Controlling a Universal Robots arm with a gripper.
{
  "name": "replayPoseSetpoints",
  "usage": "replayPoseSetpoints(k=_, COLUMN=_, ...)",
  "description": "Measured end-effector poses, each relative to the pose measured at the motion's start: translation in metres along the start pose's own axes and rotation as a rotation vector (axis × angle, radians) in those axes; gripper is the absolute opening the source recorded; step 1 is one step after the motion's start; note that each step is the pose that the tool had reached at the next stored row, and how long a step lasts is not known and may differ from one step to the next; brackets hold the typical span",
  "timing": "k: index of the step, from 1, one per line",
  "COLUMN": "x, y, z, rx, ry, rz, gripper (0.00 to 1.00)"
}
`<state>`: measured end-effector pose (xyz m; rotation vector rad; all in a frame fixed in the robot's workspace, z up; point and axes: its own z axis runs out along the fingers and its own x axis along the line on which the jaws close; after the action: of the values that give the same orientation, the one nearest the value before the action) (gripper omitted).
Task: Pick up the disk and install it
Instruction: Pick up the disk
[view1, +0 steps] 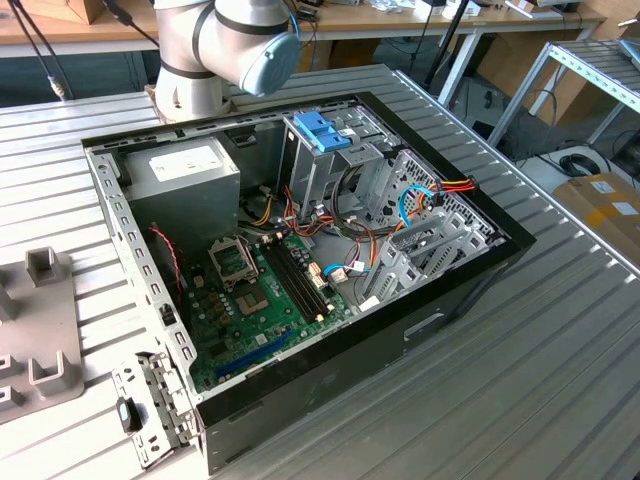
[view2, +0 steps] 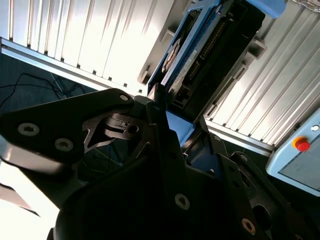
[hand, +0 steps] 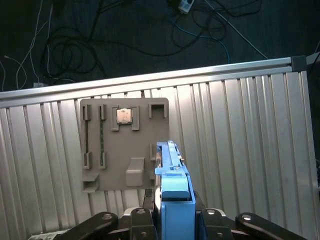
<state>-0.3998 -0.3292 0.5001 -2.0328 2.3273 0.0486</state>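
Note:
The disk (hand: 173, 186) is seen edge-on in the first wrist view, its blue plastic frame standing up between the black fingers (hand: 210, 219) of my gripper (hand: 175, 212), which is shut on it. It hangs over the lower right corner of a grey fixture plate (hand: 125, 150) on the ribbed table. The second wrist view shows the disk (view2: 200, 55) from the side, with its dark body, blue frame and connector edge, held by the gripper (view2: 182, 127). In the exterior view the open computer case (view1: 440, 320) lies on the table, with a blue-latched drive cage (view1: 322, 130) at its back.
The grey plate (view1: 40, 340) lies at the exterior view's left and carries a processor (hand: 125, 116) and a memory stick (hand: 102, 135). A grey power supply box (view1: 185, 175) and the motherboard (view1: 260, 290) sit in the case. The arm's base (view1: 195, 70) stands behind it. Cables (hand: 75, 45) lie on the floor.

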Motion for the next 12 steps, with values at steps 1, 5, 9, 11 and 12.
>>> replayPoseSetpoints(k=1, x=-0.0001, y=-0.0007, z=0.0000, rx=0.0000, ry=0.0000, rz=0.000, gripper=0.37)
replayPoseSetpoints(k=5, x=-0.0004, y=-0.0032, z=0.0001, rx=0.0000, ry=0.0000, rz=0.000, gripper=0.37)
replayPoseSetpoints(k=9, x=-0.0009, y=-0.0061, z=0.0001, rx=-0.0001, ry=0.0000, rz=0.000, gripper=0.37)
replayPoseSetpoints(k=11, x=-0.0010, y=-0.0078, z=0.0002, rx=0.0000, ry=0.0000, rz=0.000, gripper=0.37)
replayPoseSetpoints(k=12, x=-0.0012, y=-0.0084, z=0.0001, rx=-0.0001, ry=0.0000, rz=0.000, gripper=0.37)
